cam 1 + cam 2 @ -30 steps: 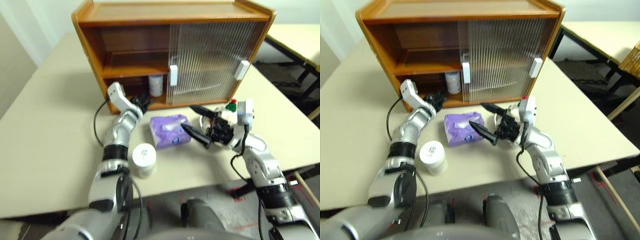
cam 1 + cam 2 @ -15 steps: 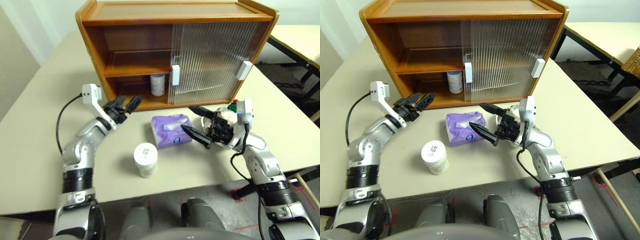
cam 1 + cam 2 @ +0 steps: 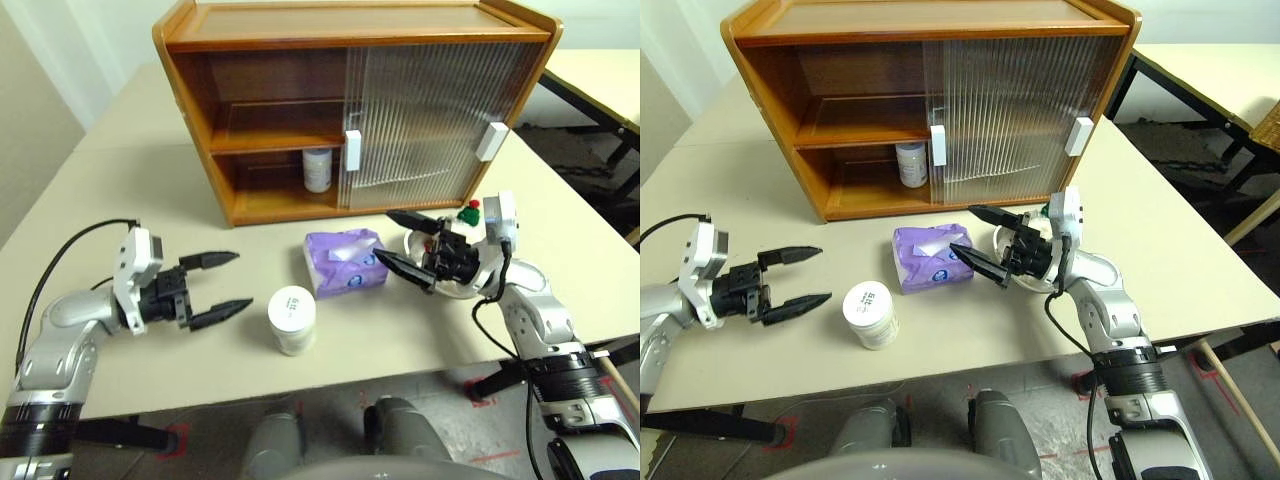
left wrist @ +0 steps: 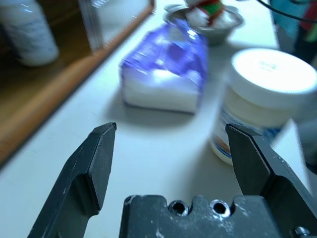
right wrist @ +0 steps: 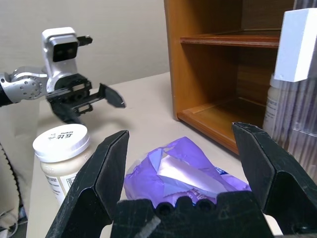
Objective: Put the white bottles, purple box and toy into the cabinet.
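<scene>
Wooden cabinet [image 3: 260,40] with ribbed translucent doors held one squat white bottle [image 3: 316,169] on its lower level; a second bottle [image 3: 292,318], crinkly purple box [image 3: 345,262] and plush toy [image 3: 466,212] sat on the table [image 3: 90,230]. Left gripper [image 3: 222,285] lay level beside the table bottle, fingers spread, empty. Right gripper [image 3: 402,242] pointed at the box, jaws wide, empty.

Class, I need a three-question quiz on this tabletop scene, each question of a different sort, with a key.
1. True or false: one bottle already stands inside the cabinet.
2. What lies on the table between the second bottle and the right gripper? A) a purple box B) a mug C) a book
3. Fill in: the left gripper is ____ and holds nothing.

Key: 1 true. 2 A, the purple box. 3 open.
</scene>
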You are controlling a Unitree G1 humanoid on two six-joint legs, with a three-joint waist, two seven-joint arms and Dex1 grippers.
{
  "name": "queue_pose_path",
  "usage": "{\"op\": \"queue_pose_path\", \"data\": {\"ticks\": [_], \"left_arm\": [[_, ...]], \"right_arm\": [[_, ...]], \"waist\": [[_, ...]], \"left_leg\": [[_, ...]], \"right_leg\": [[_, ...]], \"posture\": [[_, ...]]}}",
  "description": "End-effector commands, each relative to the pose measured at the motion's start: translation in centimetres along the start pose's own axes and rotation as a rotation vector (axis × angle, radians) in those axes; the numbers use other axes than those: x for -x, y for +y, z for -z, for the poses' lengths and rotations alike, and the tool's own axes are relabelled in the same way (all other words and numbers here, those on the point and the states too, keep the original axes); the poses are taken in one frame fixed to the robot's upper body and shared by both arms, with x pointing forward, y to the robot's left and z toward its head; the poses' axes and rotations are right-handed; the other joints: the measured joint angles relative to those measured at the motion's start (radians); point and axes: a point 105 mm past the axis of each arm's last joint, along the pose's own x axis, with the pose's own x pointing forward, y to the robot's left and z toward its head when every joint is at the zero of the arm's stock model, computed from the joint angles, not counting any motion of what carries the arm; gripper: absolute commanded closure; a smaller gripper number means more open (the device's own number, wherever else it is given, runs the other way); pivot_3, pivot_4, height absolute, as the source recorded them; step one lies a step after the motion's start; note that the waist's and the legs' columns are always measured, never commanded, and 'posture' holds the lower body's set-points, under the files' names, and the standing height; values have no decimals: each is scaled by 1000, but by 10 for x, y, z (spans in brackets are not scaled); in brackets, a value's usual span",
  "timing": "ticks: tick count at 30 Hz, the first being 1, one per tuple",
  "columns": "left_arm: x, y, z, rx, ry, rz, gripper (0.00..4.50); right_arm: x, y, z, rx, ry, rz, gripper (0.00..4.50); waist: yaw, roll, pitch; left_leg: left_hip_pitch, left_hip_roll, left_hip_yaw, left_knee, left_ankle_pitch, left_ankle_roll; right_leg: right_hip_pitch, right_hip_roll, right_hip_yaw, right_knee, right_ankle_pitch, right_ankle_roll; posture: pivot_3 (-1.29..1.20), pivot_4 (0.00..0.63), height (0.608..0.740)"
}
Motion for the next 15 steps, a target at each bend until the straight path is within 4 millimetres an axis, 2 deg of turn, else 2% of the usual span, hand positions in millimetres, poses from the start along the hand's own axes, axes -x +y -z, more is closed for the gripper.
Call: {"op": "queue_pose_path", "data": {"ticks": [1, 9, 15], "left_arm": [[-5, -21, 3, -22, 21, 123, 24], [-15, -35, 9, 9, 28, 213, 24], [-31, -27, 13, 14, 17, 204, 24]], "right_arm": [[3, -3, -2, -2, -3, 3, 0], [3, -2, -6, 6, -1, -12, 0], [3, -1, -9, 5, 0, -43, 0]], "waist": [[5, 1, 1], [8, 3, 2], [8, 3, 2]], "left_leg": [[0, 0, 0, 0, 0, 0], [-1, 0, -1, -1, 0, 0], [-1, -1, -1, -1, 3, 4]], "right_leg": [[0, 0, 0, 0, 0, 0], [0, -1, -2, 0, -1, 0], [1, 1, -3, 0, -2, 2]], "posture": [[94, 0, 740], [94, 0, 740], [84, 0, 740]]}}
